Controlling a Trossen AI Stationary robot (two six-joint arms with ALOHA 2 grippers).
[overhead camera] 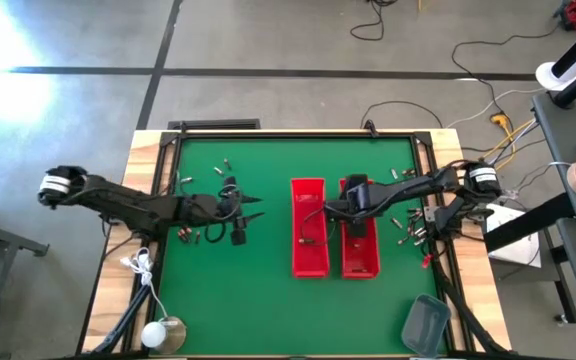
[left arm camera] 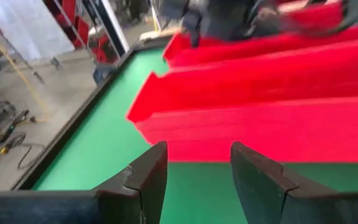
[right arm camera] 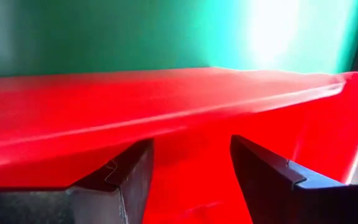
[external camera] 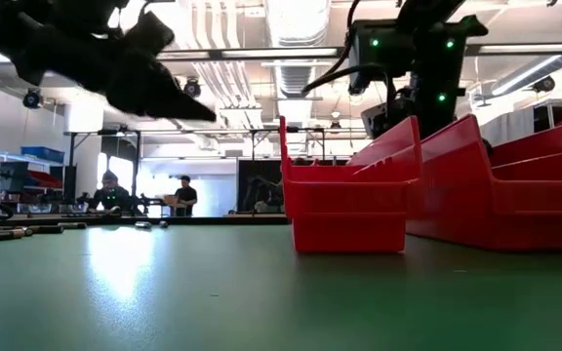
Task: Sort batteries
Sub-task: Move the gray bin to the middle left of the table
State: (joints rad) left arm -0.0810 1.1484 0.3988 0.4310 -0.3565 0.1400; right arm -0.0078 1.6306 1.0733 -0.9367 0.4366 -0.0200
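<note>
Two red bins (overhead camera: 309, 228) lying side by side on the green table (overhead camera: 268, 300).
Left bin possibly holding one battery (overhead camera: 306, 240); both arms' jaws standing open, empty; people standing in the room behind.

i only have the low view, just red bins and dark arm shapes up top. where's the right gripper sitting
Observer: Over the right-hand red bin, near its far end; the right gripper looks down into it.
Operator: anything between its fingers
Observer: No, the right wrist view shows only red plastic in the open gap.
Operator: and the left one
Observer: The left gripper is open and empty over the green mat, left of the left-hand red bin, pointing at it.
Operator: where are the loose batteries
Observer: Two scatters: batteries left of the bins, near the left arm, and batteries right of the bins, by the table's right edge.
</note>
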